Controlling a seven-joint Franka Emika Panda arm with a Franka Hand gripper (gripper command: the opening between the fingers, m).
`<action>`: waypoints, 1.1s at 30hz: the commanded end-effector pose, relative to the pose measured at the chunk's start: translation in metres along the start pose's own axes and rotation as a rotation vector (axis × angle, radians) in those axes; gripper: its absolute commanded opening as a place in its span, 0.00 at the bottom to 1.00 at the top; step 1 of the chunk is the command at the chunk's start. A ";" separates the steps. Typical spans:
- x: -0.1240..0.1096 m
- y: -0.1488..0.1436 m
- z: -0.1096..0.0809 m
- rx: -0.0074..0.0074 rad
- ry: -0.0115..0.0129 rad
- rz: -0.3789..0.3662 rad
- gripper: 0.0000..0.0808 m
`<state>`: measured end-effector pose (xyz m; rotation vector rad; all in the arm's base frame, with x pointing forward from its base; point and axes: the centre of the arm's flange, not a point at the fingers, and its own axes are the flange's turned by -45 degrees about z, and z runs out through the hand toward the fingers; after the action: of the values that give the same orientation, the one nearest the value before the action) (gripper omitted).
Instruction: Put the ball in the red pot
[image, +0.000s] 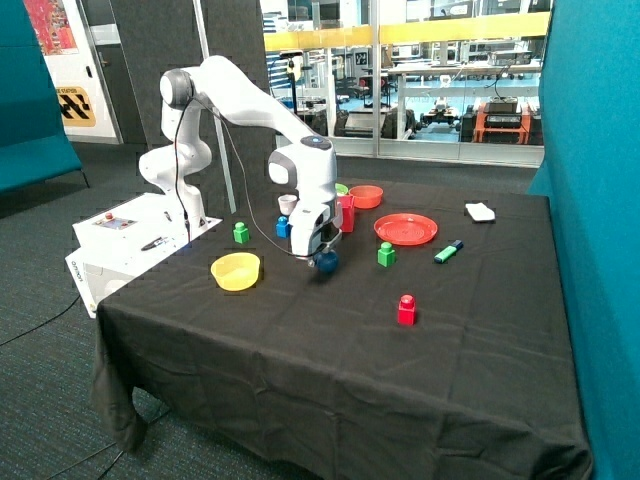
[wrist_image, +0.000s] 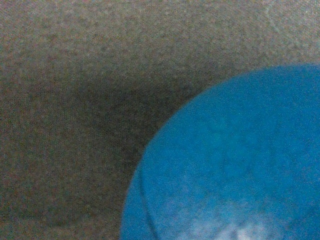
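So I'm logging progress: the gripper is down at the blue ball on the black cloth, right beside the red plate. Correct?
Not quite. The gripper is at the ball, but about midway between the yellow bowl and the red plate, which lies past a green block. The outside view shows it.

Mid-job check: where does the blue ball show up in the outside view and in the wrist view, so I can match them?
Outside view: the ball sits at the tip of the gripper, between the yellow bowl and the green block.
Wrist view: the ball fills one corner, close up.
Shared landmark: the black tablecloth.
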<state>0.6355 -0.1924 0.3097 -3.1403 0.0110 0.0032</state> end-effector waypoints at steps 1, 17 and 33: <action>-0.002 -0.004 0.003 -0.0012 0.0021 0.002 0.80; -0.003 -0.014 0.003 -0.0012 0.0021 0.010 0.04; -0.005 -0.015 -0.003 -0.0012 0.0021 0.000 0.00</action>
<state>0.6325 -0.1788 0.3092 -3.1387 0.0184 -0.0015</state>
